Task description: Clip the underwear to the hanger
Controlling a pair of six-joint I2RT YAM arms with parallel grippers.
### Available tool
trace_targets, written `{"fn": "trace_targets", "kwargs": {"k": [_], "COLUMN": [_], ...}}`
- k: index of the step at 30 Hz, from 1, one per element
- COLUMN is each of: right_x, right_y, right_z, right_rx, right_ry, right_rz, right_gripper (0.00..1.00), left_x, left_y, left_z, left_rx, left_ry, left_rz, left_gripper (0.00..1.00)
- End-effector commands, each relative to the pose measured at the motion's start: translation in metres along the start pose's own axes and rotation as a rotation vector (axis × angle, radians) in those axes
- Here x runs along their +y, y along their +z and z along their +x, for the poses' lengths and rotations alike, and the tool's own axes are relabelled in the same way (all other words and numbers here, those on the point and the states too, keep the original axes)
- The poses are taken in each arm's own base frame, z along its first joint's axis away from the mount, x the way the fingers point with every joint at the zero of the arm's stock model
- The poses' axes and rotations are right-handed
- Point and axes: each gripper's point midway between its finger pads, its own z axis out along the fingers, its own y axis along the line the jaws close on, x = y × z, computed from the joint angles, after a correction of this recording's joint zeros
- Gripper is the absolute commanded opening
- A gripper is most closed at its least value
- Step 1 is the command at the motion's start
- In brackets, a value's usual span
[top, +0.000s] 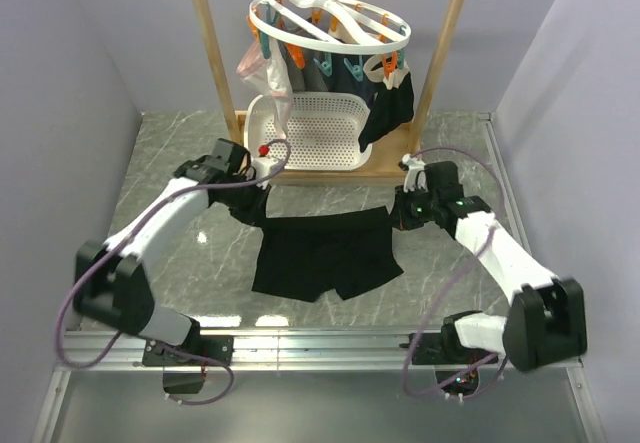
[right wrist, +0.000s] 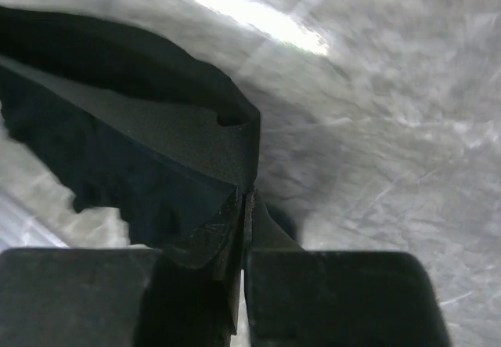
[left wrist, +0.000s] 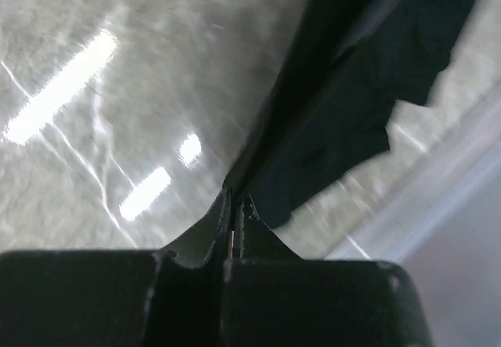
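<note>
We see the left claw (left wrist: 235,206) pressed together on one waistband corner of the underwear (top: 325,253), and the right claw (right wrist: 244,198) pinching the other corner. The fabric stretches between them, over the desk (top: 180,173). The hanger (top: 330,23) hangs beyond both claws.

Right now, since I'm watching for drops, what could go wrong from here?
1. The left tool and the right tool each pinch only a thin fold at the edge of the underwear. The fabric could slip out if it is pulled taut.
2. The hanger already carries a pink-white garment and a black garment. The arms might snag them or set the hanger swinging.
3. The underwear's loose legs could catch on the basket under the hanger.
</note>
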Motion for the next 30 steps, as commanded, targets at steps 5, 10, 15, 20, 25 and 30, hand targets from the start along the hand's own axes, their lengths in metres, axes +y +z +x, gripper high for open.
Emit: {"fn": "trace_targets", "kwargs": {"k": [5,10,15,20,25,30], "right_x": [-0.049,-0.064,-0.051,-0.025,-0.001,0.037], "right_y": [0.05,0.041,-0.006,-0.064,-0.129,-0.153], "right_z": [-0.022,-0.048,-0.071,-0.089,-0.119,-0.131], "right_rx": [-0.046,-0.086,-0.186,-0.376,-0.62,-0.688], "right_ry": [0.098,0.111,0.052,-0.059,-0.088,-0.15], "right_rz": [0.161,0.207,0.187,0.189,0.23,0.092], "right_gripper": [0.52,0.68,0.69,0.76,0.97,1.0], "left_x": [0.066,0.073,0.059,0.038,0.006,-0.024], "left_y": [0.052,0.043,-0.027,-0.105,-0.171,-0.218], "left_z": [-0.067,-0.087,-0.096,-0.112,-0.125,-0.148], "left_rx": [-0.176,-0.21,-0.379,-0.63,-0.809,-0.934], "left_ry": [-0.023,-0.051,-0.071,-0.123,-0.092,-0.017], "left_rz": [-0.18,-0.192,-0.142,-0.207,-0.234,-0.19], "left_gripper": [0.32,0.99,0.99,0.99,0.99,0.99]}}
